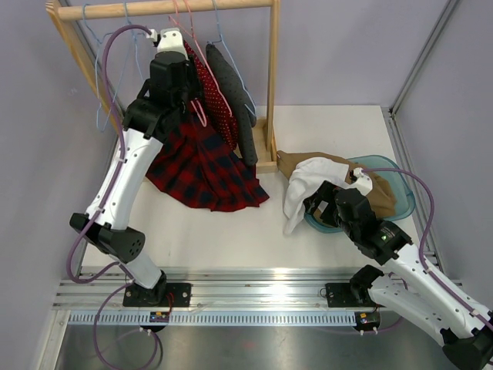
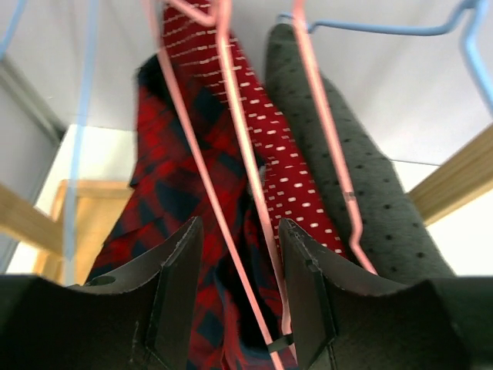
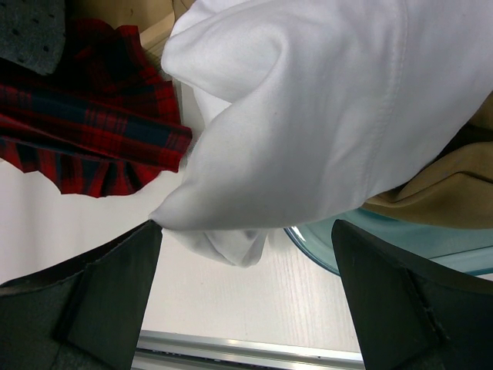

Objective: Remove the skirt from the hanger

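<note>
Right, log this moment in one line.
left gripper: open around pink hanger, plaid skirt | right gripper: open at white cloth | skirt: on hanger

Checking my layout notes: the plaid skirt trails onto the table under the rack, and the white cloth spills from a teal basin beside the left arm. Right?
Not quite. The teal basin with the white cloth sits beside the right arm, not the left; the top external view shows it. The plaid skirt does trail onto the table under the rack.
</note>
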Tool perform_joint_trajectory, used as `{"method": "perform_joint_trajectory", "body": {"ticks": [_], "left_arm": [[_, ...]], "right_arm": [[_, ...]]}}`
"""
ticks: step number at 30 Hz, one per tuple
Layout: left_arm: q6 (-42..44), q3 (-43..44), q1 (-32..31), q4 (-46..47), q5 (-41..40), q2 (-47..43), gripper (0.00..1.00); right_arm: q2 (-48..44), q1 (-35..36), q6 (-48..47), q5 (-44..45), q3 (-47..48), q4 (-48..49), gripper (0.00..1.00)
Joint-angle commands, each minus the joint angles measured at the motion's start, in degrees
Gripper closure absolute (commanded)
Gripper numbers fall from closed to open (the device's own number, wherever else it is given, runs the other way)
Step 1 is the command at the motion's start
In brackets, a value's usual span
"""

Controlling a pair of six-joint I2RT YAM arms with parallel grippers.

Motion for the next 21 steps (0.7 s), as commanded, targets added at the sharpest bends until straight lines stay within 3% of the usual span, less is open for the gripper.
{"method": "perform_joint_trajectory", "body": {"ticks": [1,12,21], "left_arm": [[1.6,-1.2,1.6,0.3,-3.7,-3.4,0.53],[-0.7,4.2,4.7,-2.0,3.2,2.4,0.55],[-2.2,6.4,6.4,-1.5,6.0,5.5,0.67]], "right_arm": [[-0.6,-0.1,0.5,-0.6,-0.3,0.4,0.0],[-1.0,-0.1,0.1,-0.5,0.2,-0.4,0.01],[-1.1,-0.1,-0.2,-0.1,0.3,-0.9,0.01]]}}
